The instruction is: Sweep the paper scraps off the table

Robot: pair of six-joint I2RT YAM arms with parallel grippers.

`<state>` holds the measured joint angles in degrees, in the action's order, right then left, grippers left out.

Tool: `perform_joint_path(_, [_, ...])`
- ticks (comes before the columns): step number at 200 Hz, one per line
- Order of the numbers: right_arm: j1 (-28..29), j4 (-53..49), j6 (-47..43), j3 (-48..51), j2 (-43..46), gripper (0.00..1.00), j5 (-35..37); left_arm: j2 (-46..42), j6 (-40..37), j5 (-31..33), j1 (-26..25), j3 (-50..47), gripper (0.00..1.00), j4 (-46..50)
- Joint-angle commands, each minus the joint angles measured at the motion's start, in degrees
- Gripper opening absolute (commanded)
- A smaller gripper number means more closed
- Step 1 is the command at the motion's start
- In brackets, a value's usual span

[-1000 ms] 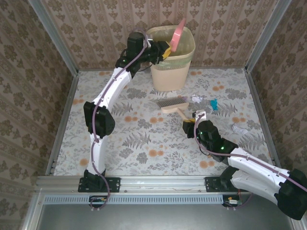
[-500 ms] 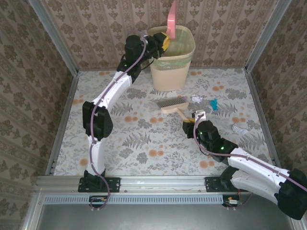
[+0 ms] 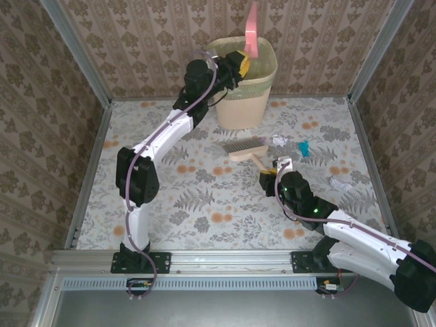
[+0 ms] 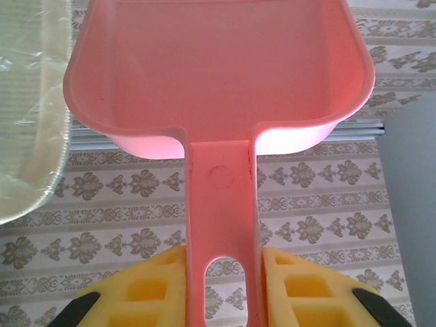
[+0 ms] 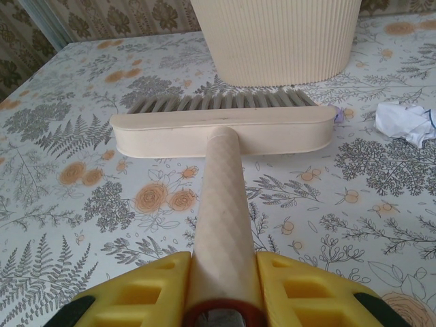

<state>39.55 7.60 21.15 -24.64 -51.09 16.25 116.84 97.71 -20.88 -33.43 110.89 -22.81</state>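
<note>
My left gripper [image 3: 240, 64] [image 4: 221, 289] is shut on the handle of the pink dustpan [image 3: 253, 30] [image 4: 218, 75], which stands upright over the cream bin [image 3: 242, 95]. Low over the table [image 3: 197, 204], my right gripper [image 3: 270, 178] [image 5: 223, 293] is shut on the cream brush's handle [image 5: 223, 211]. The brush head [image 3: 245, 148] [image 5: 221, 131] rests on the cloth just in front of the bin. Paper scraps lie to the brush's right: a white one [image 3: 279, 140] [image 5: 407, 122], a teal one [image 3: 304, 148], another white one [image 3: 338, 183] and a lilac bit [image 5: 338, 116] at the head's end.
The bin's ribbed wall [image 5: 279, 37] rises right behind the brush. Its lined rim [image 4: 30, 102] shows left of the dustpan. Brown patterned walls and aluminium rails [image 3: 88, 170] close in the table on three sides.
The left arm has swung the dustpan from a tilt up to upright and shifted a little to the right over the bin. The right arm and brush have not moved.
</note>
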Motion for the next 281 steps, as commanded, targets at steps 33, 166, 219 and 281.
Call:
perform_joint_path(33, [0.4,3.2,-0.8,0.5,1.5,0.00,2.7,-6.7,-17.2,-5.4,1.3,3.2,0.00,13.2])
perform_joint_path(166, [0.4,3.7,0.3,3.3,6.9,0.00,6.9,-32.0,-86.3,23.8,-15.3,-11.8,0.00,54.0])
perform_joint_path(219, [0.4,4.3,1.3,4.2,7.4,0.00,8.7,-43.6,-98.0,42.6,-26.6,-34.9,0.00,43.3])
perform_joint_path(281, [0.2,1.1,3.2,4.2,9.0,0.00,16.4,-56.4,-89.3,51.4,-30.5,-56.4,0.00,39.1])
